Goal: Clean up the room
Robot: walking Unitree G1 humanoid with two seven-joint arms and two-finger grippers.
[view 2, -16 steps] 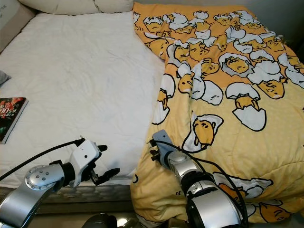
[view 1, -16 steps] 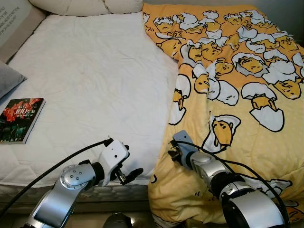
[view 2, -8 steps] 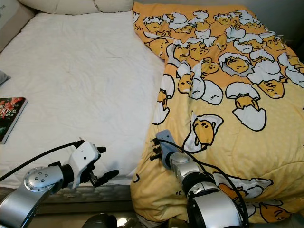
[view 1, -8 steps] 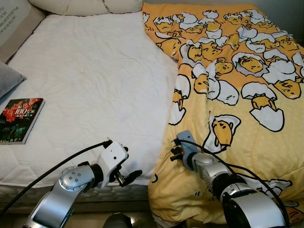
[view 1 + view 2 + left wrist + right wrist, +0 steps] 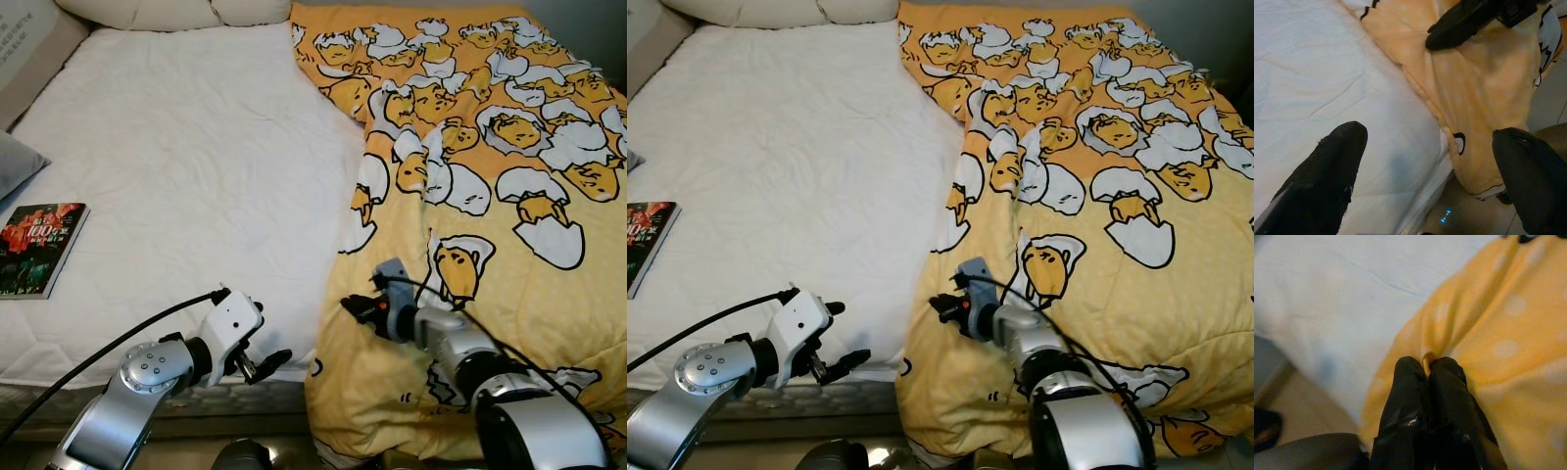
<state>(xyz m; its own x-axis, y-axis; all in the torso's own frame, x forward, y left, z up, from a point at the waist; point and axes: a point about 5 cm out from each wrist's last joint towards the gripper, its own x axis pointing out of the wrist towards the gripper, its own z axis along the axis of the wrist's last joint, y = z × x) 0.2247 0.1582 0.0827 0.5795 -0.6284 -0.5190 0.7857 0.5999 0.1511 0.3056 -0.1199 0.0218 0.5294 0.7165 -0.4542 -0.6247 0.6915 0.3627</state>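
A yellow blanket (image 5: 490, 196) printed with egg cartoons covers the right half of the bed and hangs over its front edge. My right gripper (image 5: 353, 304) is shut on a fold of the blanket (image 5: 1484, 357) near its left border, the two fingers (image 5: 1425, 377) pressed together with cloth between them. My left gripper (image 5: 266, 363) hovers open at the front edge of the white mattress (image 5: 196, 186), just left of the blanket's hanging corner (image 5: 1469, 98), with nothing between its fingers.
A book (image 5: 34, 247) with a dark red cover lies on the sheet at the left. Pillows (image 5: 176, 12) rest at the head of the bed. A grey cushion (image 5: 15, 162) sits at the far left. Floor (image 5: 1459, 215) shows below the bed's front edge.
My right gripper has turned leftward and pulled the pinched blanket edge toward the white sheet. The left arm has barely moved.
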